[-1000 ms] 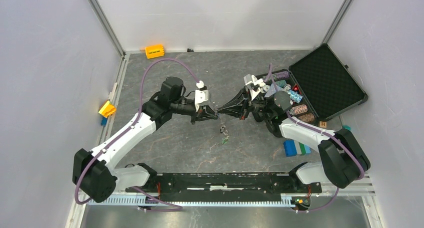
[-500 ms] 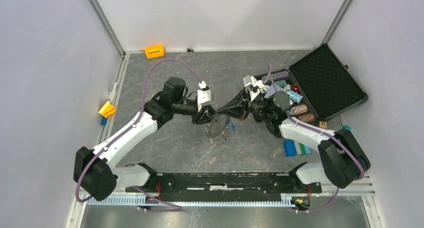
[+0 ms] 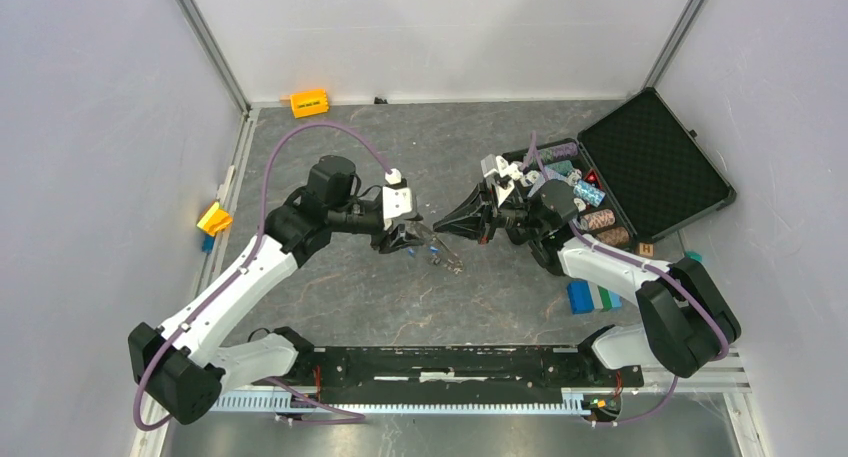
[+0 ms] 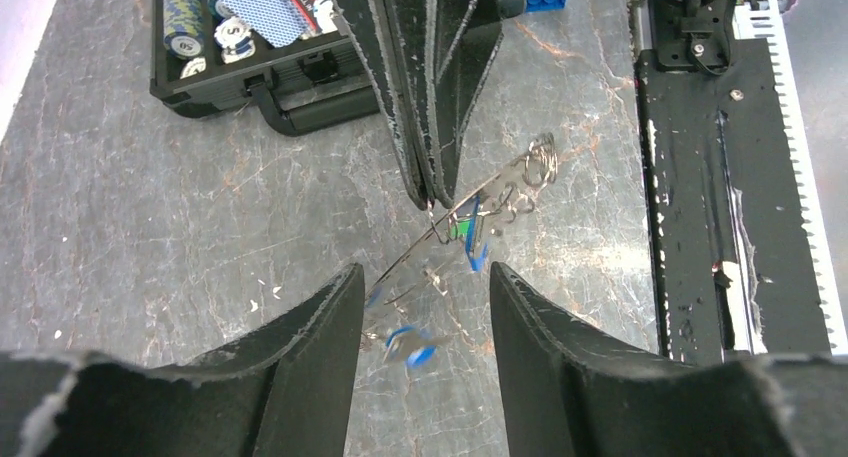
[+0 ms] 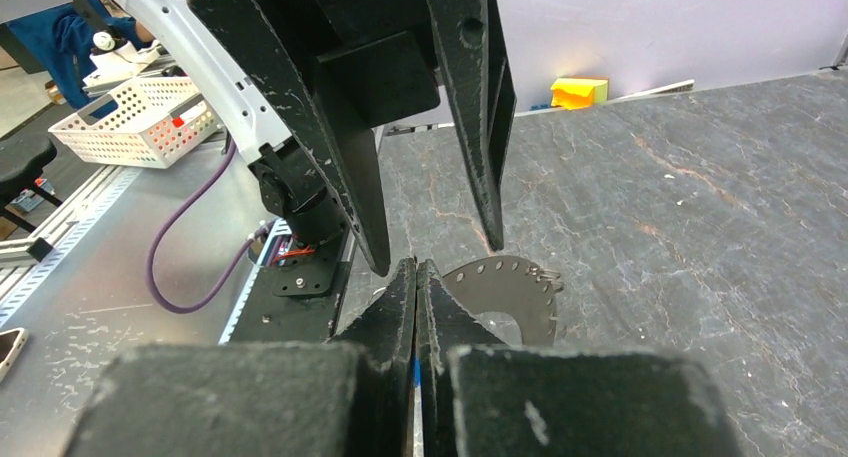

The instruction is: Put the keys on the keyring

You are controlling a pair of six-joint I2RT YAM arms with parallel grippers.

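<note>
Silvery keyring (image 5: 500, 287): thin, toothed disc, tilted above marbled grey surface (image 4: 150, 227), centre of overhead frame.
Metal keys (image 4: 472, 235): blue-tagged, dangling from it.
Black right fingers (image 4: 420, 97): clenched on its rim.
Black left fingers (image 4: 310, 337): released, spread.

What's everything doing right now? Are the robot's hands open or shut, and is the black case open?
Left hand: open, holding nothing.
Right hand: shut, pinching the keyring's edge.
Keyring: tilted, gripped by the right hand.
Keys: dangling by the keyring; can't tell whether they're threaded on.
Case: open, lid laid back.
</note>
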